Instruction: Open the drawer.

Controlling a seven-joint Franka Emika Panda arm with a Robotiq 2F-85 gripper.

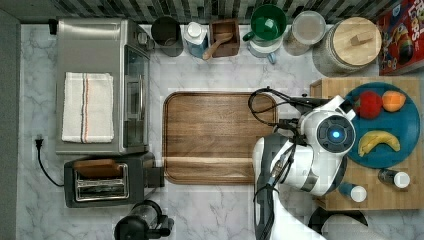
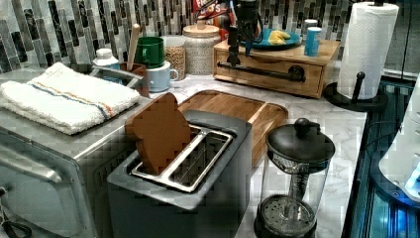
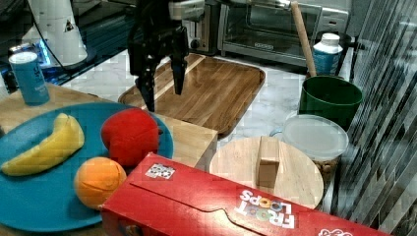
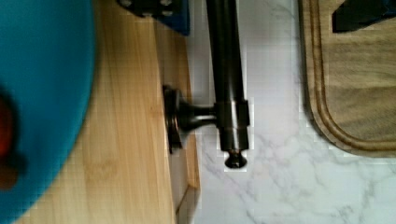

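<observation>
above the drawer (image 2: 267, 72) handle (image 4: 226, 70) | tool (image 3: 162, 93) fingers spread apart, holding nothing | drawer looks shut | tray (image 1: 215, 135) beside it on desk (image 1: 210, 210)

My gripper (image 3: 162, 88) is black, its fingers (image 3: 147, 91) dark against the brown wooden tray (image 3: 216, 88). The drawer (image 2: 267, 74) is pale bamboo, with a black bar handle (image 4: 227, 70). On top of the drawer's cabinet lies a teal plate (image 1: 407, 125) carrying a yellow banana (image 1: 378, 140), a red apple (image 1: 369, 104) and an orange (image 1: 393, 100). Beside the plate stands a red cereal box (image 3: 236, 206) with multicoloured lettering. The counter (image 1: 210, 205) around the tray is white marble with grey veins. Behind the tray sits a green cup (image 1: 268, 22).
</observation>
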